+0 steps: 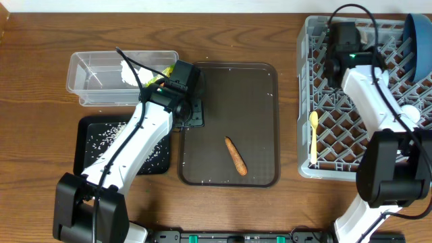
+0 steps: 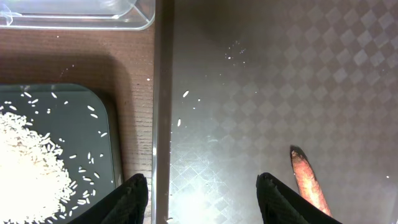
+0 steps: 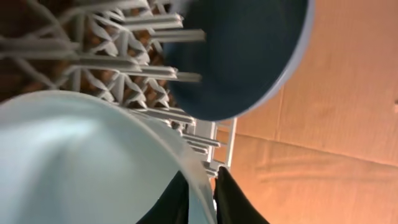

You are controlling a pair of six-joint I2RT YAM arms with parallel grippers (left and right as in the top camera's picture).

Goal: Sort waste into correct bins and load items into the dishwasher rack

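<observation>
The white round bowl (image 3: 81, 155) is at the pegs of the grey plastic dishwasher rack (image 3: 93, 43), its rim between the narrow-set fingers of the right gripper (image 3: 202, 180). The large dark-blue bowl (image 3: 236, 56) stands just ahead of the fingertips. Hazard: if the white bowl is released unseated, it may tip against the blue one or catch a finger.

White arms (image 1: 138, 143), black joints (image 1: 386, 177), cables (image 1: 129, 62).

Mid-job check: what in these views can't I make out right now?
Right wrist: whether the right gripper pinches the rim of the white bowl or only straddles it; too close, blurred.
Overhead: that grip, covered by the right arm.
Overhead: yellow-green wrapper in the clear tub, partly under the left arm.
</observation>
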